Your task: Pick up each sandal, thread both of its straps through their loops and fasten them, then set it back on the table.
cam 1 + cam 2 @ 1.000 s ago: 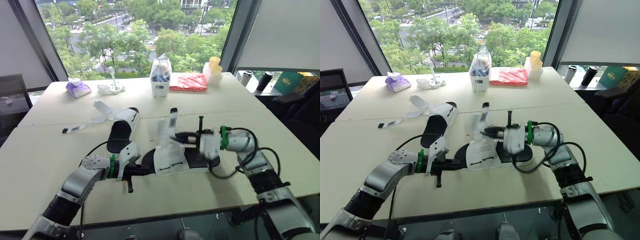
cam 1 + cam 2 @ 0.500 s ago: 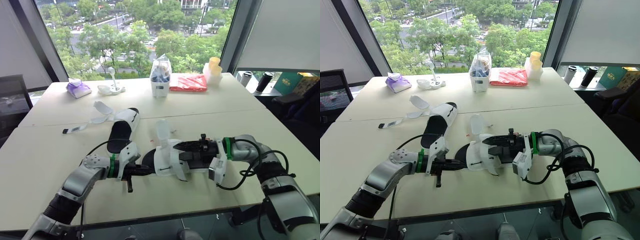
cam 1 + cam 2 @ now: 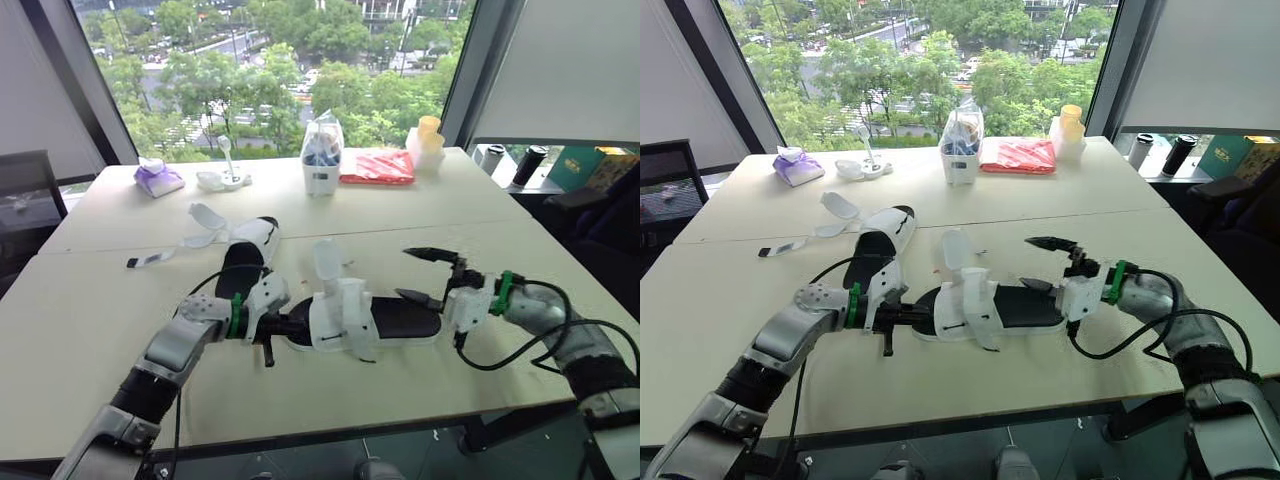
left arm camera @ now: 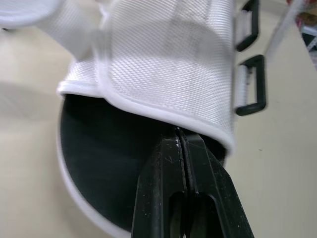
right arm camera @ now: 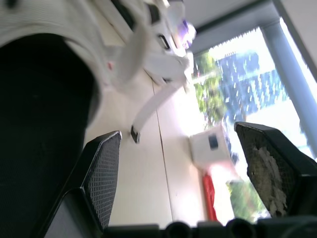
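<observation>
The left arm lies low over the table (image 3: pixel 500 215), its left gripper (image 4: pixel 181 133) pinched tight on the sandal (image 3: pixel 395 318) from 9 o'clock. The fingertips are tucked under a hem, so the contact is hidden. The right arm is bent, and the right gripper (image 3: pixel 424 276) is spread wide at the sandal's 3 o'clock, apart from it. The sandal lies flat near the front edge. It has a smooth black footbed, white woven straps (image 3: pixel 340 318) and rectangular black loops (image 4: pixel 250 84). A second sandal (image 3: pixel 240 268) lies at its 10 o'clock.

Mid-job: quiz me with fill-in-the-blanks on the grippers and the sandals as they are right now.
The left gripper is ____ on the near sandal at its sole edge. The right gripper has its fingers ____ by that sandal's other end. The second sandal lies on the ____.
Missing words: shut; open; table.
</observation>
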### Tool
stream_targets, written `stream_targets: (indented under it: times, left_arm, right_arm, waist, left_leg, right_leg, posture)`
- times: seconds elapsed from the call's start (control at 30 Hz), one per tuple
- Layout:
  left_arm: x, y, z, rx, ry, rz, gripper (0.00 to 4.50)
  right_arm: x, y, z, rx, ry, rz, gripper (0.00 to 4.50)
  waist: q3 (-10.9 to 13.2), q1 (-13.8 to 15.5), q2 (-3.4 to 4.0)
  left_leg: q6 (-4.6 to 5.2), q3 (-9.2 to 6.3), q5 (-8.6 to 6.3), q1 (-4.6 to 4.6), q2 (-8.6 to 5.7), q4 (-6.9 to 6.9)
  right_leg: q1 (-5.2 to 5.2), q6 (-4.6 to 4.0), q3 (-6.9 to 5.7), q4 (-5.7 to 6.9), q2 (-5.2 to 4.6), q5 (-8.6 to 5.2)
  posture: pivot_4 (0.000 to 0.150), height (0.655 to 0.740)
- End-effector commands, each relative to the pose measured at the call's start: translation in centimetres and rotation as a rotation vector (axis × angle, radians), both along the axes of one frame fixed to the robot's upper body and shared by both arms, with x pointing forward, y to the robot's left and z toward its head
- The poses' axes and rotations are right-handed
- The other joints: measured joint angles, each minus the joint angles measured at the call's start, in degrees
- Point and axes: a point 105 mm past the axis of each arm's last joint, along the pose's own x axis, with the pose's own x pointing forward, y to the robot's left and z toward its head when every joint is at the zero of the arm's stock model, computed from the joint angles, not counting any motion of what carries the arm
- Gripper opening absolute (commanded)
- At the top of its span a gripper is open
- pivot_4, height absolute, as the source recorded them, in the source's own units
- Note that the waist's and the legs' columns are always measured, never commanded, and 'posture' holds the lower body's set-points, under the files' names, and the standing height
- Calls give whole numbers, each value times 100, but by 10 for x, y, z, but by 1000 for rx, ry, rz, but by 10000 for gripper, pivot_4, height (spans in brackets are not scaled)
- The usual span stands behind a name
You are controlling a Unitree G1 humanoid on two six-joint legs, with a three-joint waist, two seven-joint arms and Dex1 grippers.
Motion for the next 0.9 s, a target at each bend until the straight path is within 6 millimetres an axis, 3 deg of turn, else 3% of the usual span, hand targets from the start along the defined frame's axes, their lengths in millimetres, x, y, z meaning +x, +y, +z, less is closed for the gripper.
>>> stream_targets:
  times: [0.03,0.1,0.27,0.37,0.5,0.9]
  left_arm:
    - [8,-2,8,1,-50,-22,0]
    - [8,-5,2,18,-43,-39,0]
    - [7,-11,-21,86,-45,-85,0]
    - [8,-15,-20,72,-54,-86,0]
    - [9,-20,-20,85,-92,-93,0]
    - [0,-28,-20,46,-59,-105,0]
  right_arm:
    - [-8,-7,22,315,370,-59,39411]
    - [-17,-5,21,433,609,-81,39411]
    - [-46,7,12,572,1010,-71,39411]
    - [-74,17,1,542,1210,-17,39411]
    - [-104,37,-23,399,1273,37,39411]
    - [-88,63,-47,407,1262,59,39411]
  waist:
    - [0,24,1]
    - [0,41,2]
    - [-2,91,-1]
    - [-3,172,1]
    - [-5,187,0]
    - [-6,189,-1]
  left_leg:
    - [0,0,0,-3,-1,1]
    - [0,-2,0,-4,-3,3]
    - [1,-2,-2,-7,-2,3]
    - [2,-2,-3,-10,0,2]
    - [1,-2,-4,-18,-1,3]
    - [10,-1,-12,-25,-1,-2]
  right_leg:
    - [-1,-4,0,0,-2,3]
    - [0,-8,0,-2,-6,5]
    - [1,14,-9,-5,-7,-9]
    - [0,15,-12,-6,-6,-11]
    - [-3,21,-14,-25,-9,-14]
    - [14,26,-19,-75,-11,-12]
  posture:
    - [1500,7400]
    - [1500,7400]
    - [1500,7400]
    - [1500,7400]
    - [1500,7400]
    - [1500,7400]
